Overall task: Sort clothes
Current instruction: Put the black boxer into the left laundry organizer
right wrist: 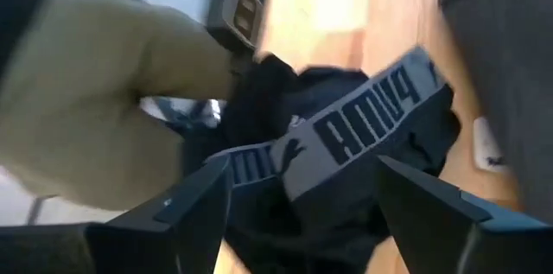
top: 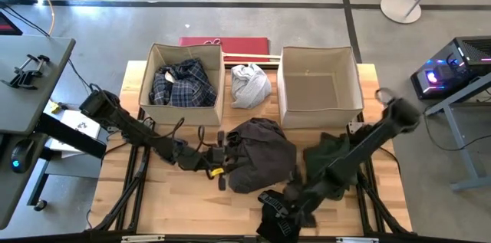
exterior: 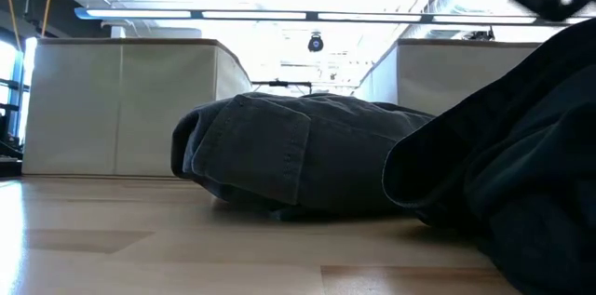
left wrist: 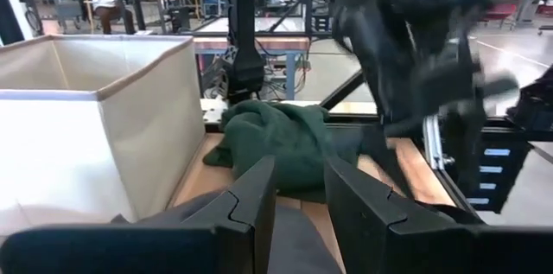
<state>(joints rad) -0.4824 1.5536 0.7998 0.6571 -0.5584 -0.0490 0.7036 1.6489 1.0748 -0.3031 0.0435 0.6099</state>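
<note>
At bench front edge: right gripper (right wrist: 298,213), fingers spread wide over small black garment (top: 278,214).
Left gripper (left wrist: 298,200): fingers narrow, at dark grey-brown garment (top: 261,153).
Risk, I judge: waistband slips; garment drops off edge.

Plaid shirt (top: 182,82) fills the left box (top: 146,82); right gripper (top: 285,211) over small black garment (top: 275,218).

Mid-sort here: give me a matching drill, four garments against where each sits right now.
Garments:
1. blue-white plaid shirt
2. light grey-white garment
3. dark green garment
4. small black garment with a grey lettered waistband

Places:
A. between the two beige fabric boxes
B. table's near edge, under the right gripper
C. inside the left box
D. in front of the right box

Pairs: 1-C, 2-A, 3-D, 4-B
</note>
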